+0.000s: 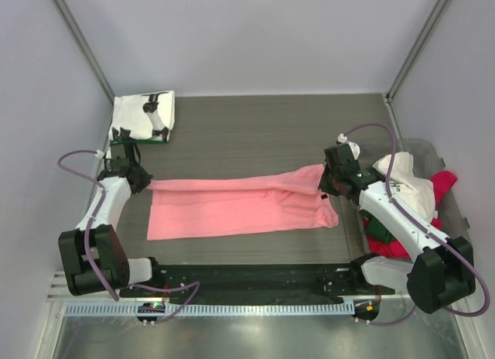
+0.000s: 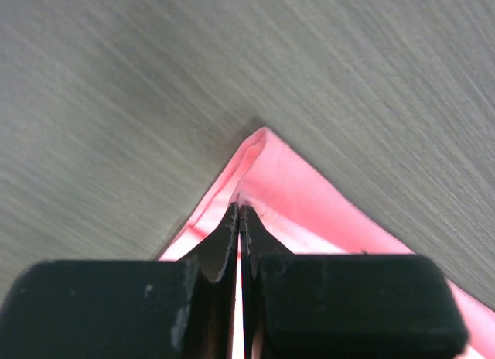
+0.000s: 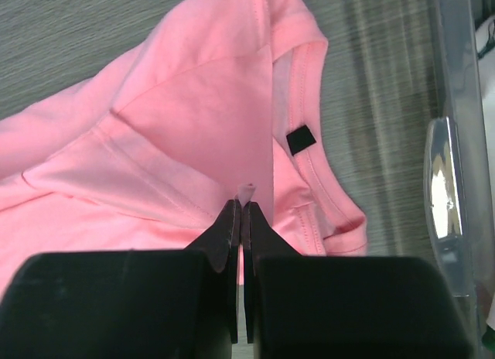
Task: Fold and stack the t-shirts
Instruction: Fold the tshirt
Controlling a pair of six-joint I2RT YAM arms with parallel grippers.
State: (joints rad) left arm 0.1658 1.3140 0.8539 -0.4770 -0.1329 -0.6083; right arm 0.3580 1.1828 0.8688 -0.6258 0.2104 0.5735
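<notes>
1. Left claw: jaws pinched together on one corner of the salmon-pink t-shirt. A thin fold of cloth sits between the tips, and the corner's peak lies just past them, held up off the bench.
2. Right claw: jaws closed on a small tuck of the same shirt near the collar. The neck opening and its black tag lie just beyond the tips, to their right.
3. Pink shirt is folded into a long band across the middle of the bench, far-left corner at one claw, collar end at the other.
4. White printed t-shirt: folded, at the far-left of the bench, well apart from the pink one. A dark green cloth edge shows under its near side.
5. Clear bin at the right edge holds a loose white t-shirt, a red/magenta t-shirt and a dark green t-shirt, beside the right arm.
</notes>
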